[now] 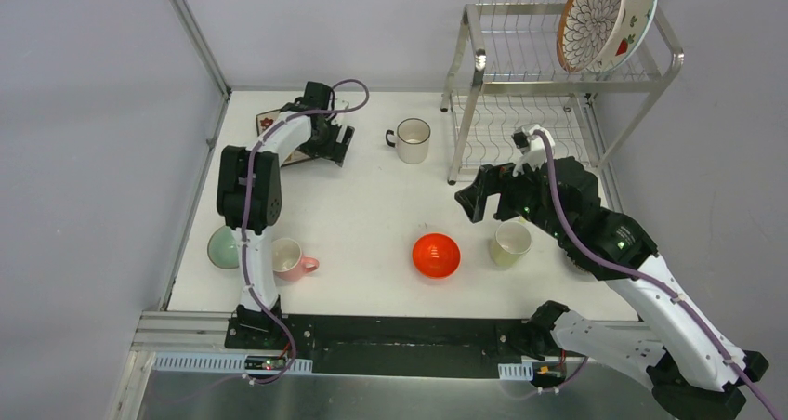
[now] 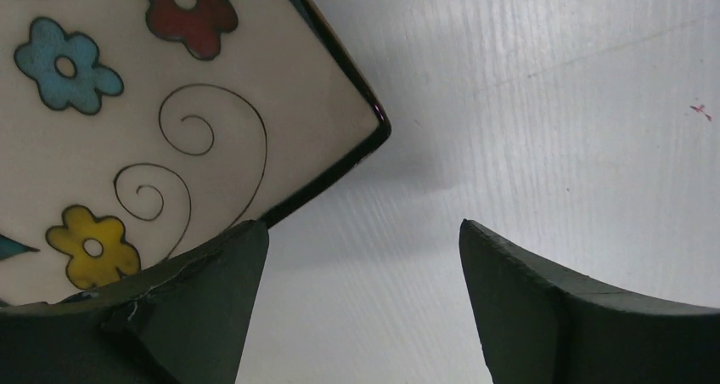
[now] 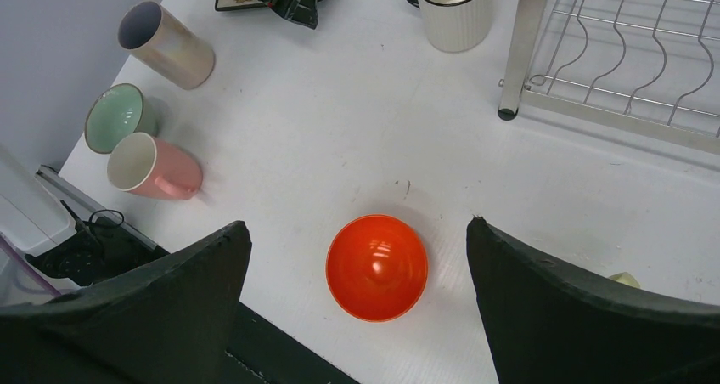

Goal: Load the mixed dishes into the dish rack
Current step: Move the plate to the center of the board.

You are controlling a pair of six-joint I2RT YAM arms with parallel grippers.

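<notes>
The floral rectangular plate [image 1: 273, 123] lies flat at the far left of the table. My left gripper [image 1: 336, 146] is low at its right corner and open. In the left wrist view the plate [image 2: 127, 104] fills the upper left, one finger [image 2: 212, 290] overlaps its dark rim, and bare table shows between the jaws [image 2: 360, 227]. My right gripper [image 3: 357, 223] hangs open above the red-orange bowl [image 3: 376, 267], holding nothing. The dish rack [image 1: 483, 62] stands at the far right with two round patterned plates [image 1: 595, 20] upright in its upper shelf.
A white cup [image 1: 412, 139] stands left of the rack's leg. The yellow cup [image 1: 510, 243] sits under my right arm. The pink cup [image 1: 293, 259] and pale green bowl [image 1: 223, 248] are near the left arm's base. A tan tumbler [image 3: 165, 44] stands upright.
</notes>
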